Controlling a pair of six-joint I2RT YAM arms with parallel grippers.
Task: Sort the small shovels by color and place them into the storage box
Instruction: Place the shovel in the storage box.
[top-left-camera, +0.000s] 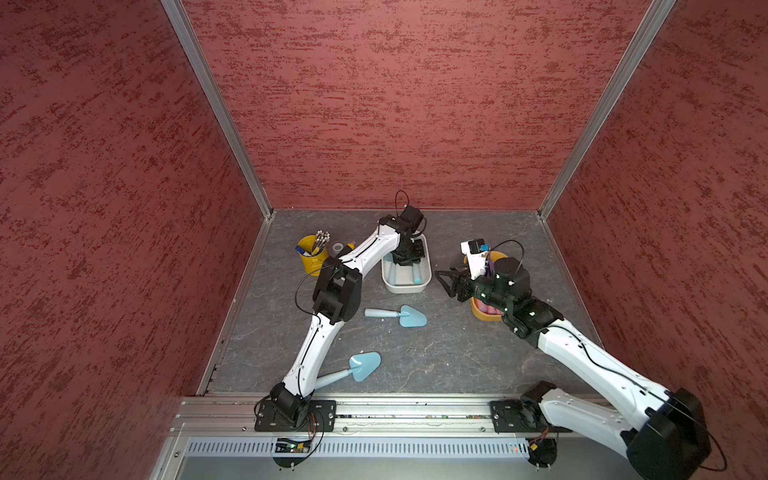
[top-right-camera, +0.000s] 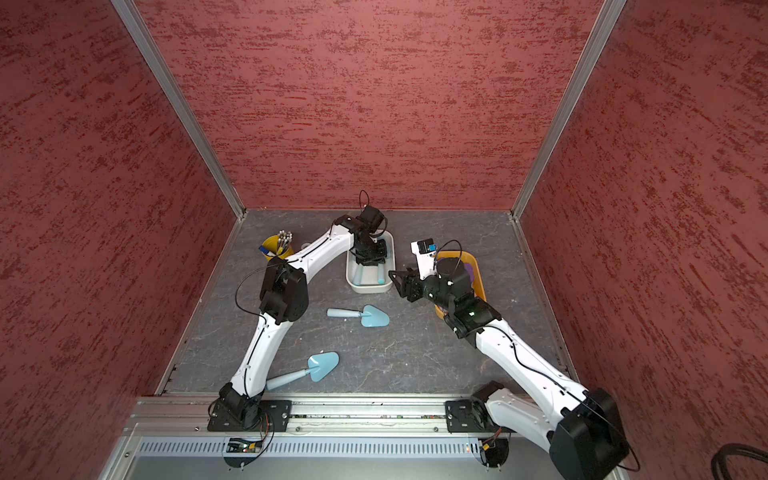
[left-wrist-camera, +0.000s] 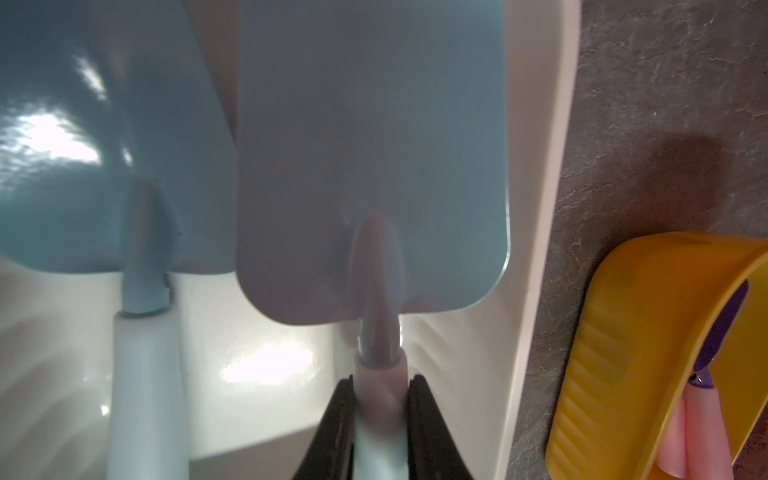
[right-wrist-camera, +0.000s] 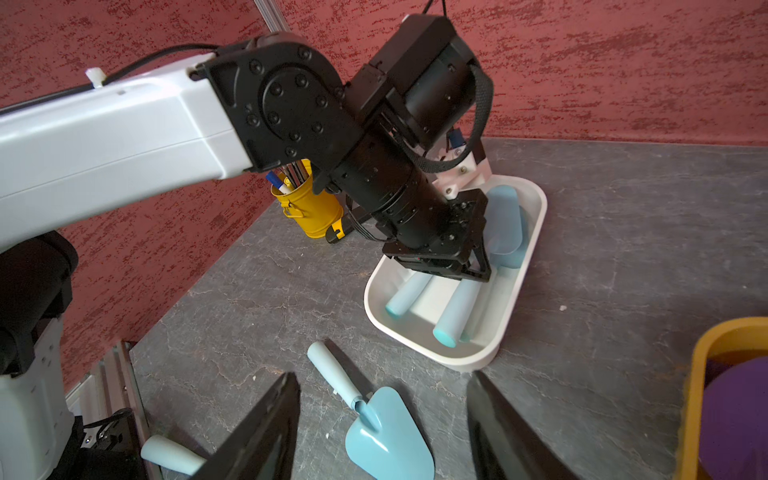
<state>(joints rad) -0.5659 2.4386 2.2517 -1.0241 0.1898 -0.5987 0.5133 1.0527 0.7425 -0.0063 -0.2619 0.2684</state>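
1. light blue held shovel (left-wrist-camera: 374, 166): the left end effector (left-wrist-camera: 380, 399) is clamped on its handle just behind the blade. the blade lies inside the white storage box (left-wrist-camera: 536, 208), close to one long wall. whether it rests on the box floor cannot be told.
2. a second blue shovel (left-wrist-camera: 83, 166) lies in the same box, beside the held one and pointing the same way.
3. the white storage box stands toward the back of the grey desk (top-left-camera: 415, 361), near its middle, in both top views. the left arm reaches down into it from above.
4. right end effector (top-left-camera: 445, 283): fingers apart, holding nothing. it hovers above the desk between the white storage box and the orange box (top-right-camera: 478, 274).
5. the orange box holds shovels with purple blades and pink handles (left-wrist-camera: 702, 415); the right arm covers most of it in the top views, so no count is possible.
6. loose shovel (top-left-camera: 397, 316): light blue, flat on the desk in front of the white storage box, below the right end effector's open fingers in the right wrist view.
7. near shovel (top-left-camera: 353, 369): light blue, on the desk close to the front rail, with its handle end passing under the left arm.
8. a yellow cup (top-left-camera: 309, 259) with pens stands at the back left of the desk, well apart from both boxes.
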